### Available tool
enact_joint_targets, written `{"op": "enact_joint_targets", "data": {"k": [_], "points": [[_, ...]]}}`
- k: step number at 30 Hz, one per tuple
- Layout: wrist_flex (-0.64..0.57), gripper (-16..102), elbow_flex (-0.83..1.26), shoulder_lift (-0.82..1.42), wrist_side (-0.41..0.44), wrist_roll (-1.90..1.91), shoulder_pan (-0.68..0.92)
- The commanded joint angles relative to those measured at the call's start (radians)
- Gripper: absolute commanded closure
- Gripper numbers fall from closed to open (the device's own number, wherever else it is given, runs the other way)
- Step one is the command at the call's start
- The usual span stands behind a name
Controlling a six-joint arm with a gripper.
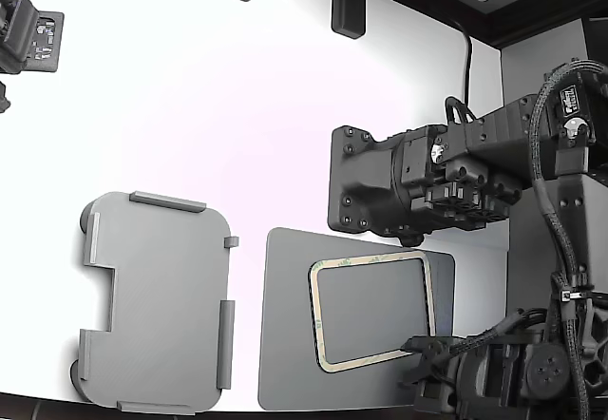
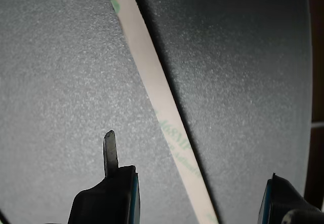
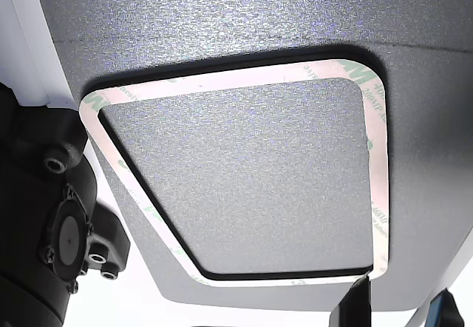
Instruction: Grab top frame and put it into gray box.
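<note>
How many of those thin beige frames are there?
1. The frame lies flat on the dark mat, at the exterior view's right of the gray box. More could be stacked underneath it; the pictures cannot show that.

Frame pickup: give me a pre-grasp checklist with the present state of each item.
1. Frame lies flat on the dark mat: ok.
2. Tool open: ok, jaws apart.
3. Frame strip between the jaws: ok in the wrist view.
4. Jaws touching the strip: not yet.
5. Gray box has nothing in it: ok.
6. Path over the white table to the box clear: ok, as far as the exterior view shows.
</note>
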Motion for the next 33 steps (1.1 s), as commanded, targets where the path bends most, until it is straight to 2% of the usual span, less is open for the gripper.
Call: {"op": "enact_joint_targets", "data": {"k": [1,12,25,33], "points": [[-0.003,-13,-0.031,0.012,0.02,-0.002,0.018],[-0.112,-6,0.075,0.012,0.028,-0.032,0.12],[-0.106,1,0.091,0.014,-0.002,-0.04,0.164],[-0.12,0,0.091,-0.009,0.014,-0.077,0.192]]}}
